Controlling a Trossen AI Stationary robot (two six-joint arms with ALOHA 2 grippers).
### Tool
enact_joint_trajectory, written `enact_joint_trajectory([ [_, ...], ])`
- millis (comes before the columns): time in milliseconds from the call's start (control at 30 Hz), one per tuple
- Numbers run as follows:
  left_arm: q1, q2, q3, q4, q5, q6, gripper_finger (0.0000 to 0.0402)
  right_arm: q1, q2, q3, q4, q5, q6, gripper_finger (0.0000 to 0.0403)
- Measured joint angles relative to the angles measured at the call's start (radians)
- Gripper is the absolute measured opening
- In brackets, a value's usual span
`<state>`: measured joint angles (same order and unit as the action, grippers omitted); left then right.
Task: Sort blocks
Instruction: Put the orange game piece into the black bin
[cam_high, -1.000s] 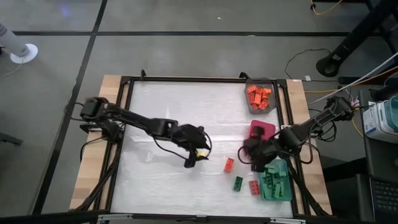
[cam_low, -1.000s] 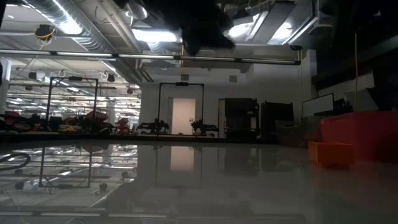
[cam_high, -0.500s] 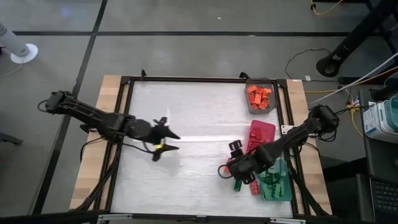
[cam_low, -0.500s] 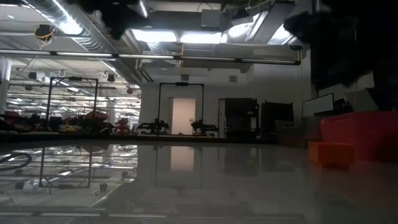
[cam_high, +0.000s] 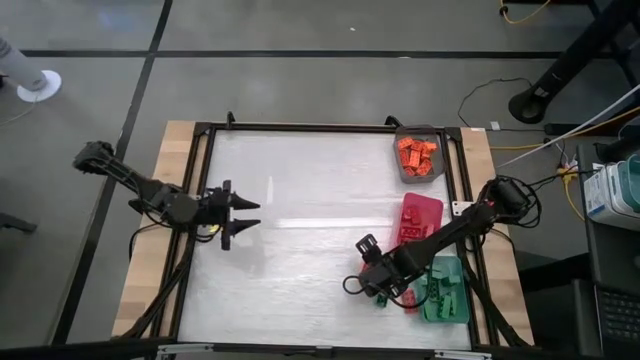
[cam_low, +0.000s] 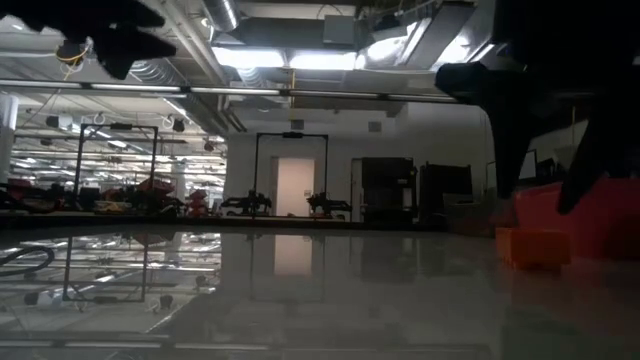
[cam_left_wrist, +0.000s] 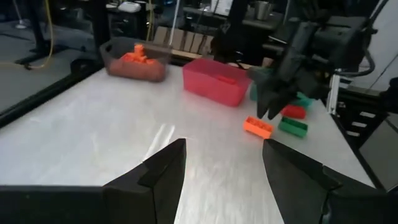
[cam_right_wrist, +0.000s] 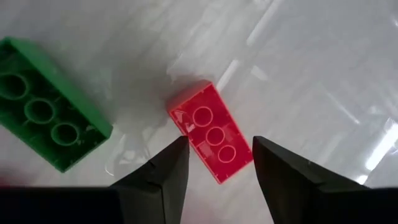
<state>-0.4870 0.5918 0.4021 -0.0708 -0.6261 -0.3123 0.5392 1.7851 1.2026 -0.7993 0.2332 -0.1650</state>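
Across the pale, glossy tabletop (cam_high: 300, 200), framed by a black rail on a wooden base, streaks of ceiling light show as reflections. Seen from table height, the room beyond is a large dim hall with bright strip lamps, pipes overhead, a lit doorway and rows of equipment. Grey floor with dark lines surrounds the table, and cables run off at the right.

Three trays sit along the right side: a grey tray (cam_high: 418, 158) at the far corner filled with orange blocks (cam_high: 415, 155), a pink tray (cam_high: 421, 213) just nearer, and a teal tray (cam_high: 445, 290) at the near corner holding green blocks (cam_high: 440, 292).

Loose blocks lie on the table beside the teal tray. The right gripper (cam_right_wrist: 214, 163) hangs directly over a small orange-red block (cam_right_wrist: 211, 132), its fingers apart on either side and not touching it; a green block (cam_right_wrist: 43, 112) lies just beside that one, and a red block (cam_left_wrist: 293, 111) is near them. The right arm itself covers most of this cluster from above.

The left gripper (cam_high: 240, 213) waits near the table's left edge, well apart from the blocks, fingers spread and holding nothing.
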Motion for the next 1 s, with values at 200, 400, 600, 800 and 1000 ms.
enact_joint_trajectory([
  [200, -0.011, -0.048, -0.092, 0.004, -0.014, -0.106, 0.02, -0.042, 0.008, 0.0, 0.013, -0.073, -0.096, 0.0177],
  [400, -0.011, -0.047, -0.136, -0.007, -0.015, -0.178, 0.02, -0.093, 0.035, 0.0, 0.055, -0.106, -0.214, 0.0177],
  [600, -0.011, -0.058, -0.135, 0.006, -0.015, -0.127, 0.02, -0.116, 0.047, 0.004, 0.03, -0.184, -0.221, 0.0177],
  [800, -0.011, -0.06, -0.135, 0.007, -0.021, -0.123, 0.02, -0.117, 0.054, 0.003, 0.018, -0.224, -0.228, 0.0177],
  [1000, -0.011, -0.06, -0.135, 0.007, -0.021, -0.123, 0.02, -0.143, 0.061, 0.006, 0.021, -0.277, -0.183, 0.0177],
])
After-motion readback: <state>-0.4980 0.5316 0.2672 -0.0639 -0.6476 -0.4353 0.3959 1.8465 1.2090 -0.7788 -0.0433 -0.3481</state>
